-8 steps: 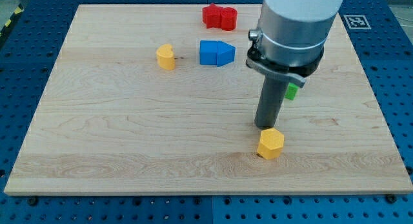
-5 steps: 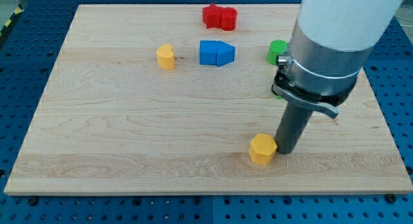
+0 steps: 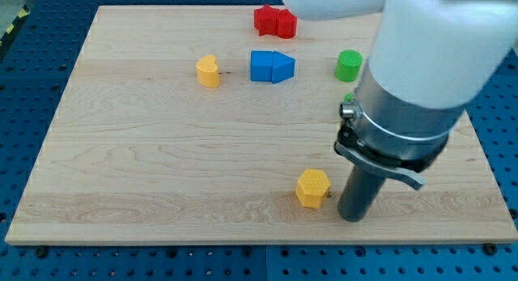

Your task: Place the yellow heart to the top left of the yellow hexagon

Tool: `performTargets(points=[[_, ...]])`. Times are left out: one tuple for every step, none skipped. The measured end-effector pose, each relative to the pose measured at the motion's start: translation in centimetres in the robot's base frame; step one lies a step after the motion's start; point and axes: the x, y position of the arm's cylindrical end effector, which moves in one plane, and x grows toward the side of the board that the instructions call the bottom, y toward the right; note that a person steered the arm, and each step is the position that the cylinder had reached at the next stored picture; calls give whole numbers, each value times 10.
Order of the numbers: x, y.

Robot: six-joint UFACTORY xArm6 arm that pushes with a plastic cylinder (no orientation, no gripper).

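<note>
The yellow heart (image 3: 208, 71) lies in the upper left part of the wooden board (image 3: 146, 159). The yellow hexagon (image 3: 312, 189) lies low on the board, right of centre. My tip (image 3: 353, 218) rests on the board just right of the hexagon and slightly lower, with a small gap between them. The heart is far up and to the left of both the hexagon and my tip.
A blue block (image 3: 271, 66) lies right of the heart. A red block (image 3: 275, 21) sits near the board's top edge. A green cylinder (image 3: 349, 65) stands at the upper right, partly next to the arm's wide body (image 3: 421, 78).
My tip has swung from behind the hexagon to its right side and then toward the board's near edge. The hexagon has slid left across the board. The green cylinder has come into full view.
</note>
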Motion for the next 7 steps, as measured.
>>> performTargets(points=[[-13, -3], [-29, -3], [-29, -3], [-60, -4], [-109, -24], [-142, -61], [-164, -97]])
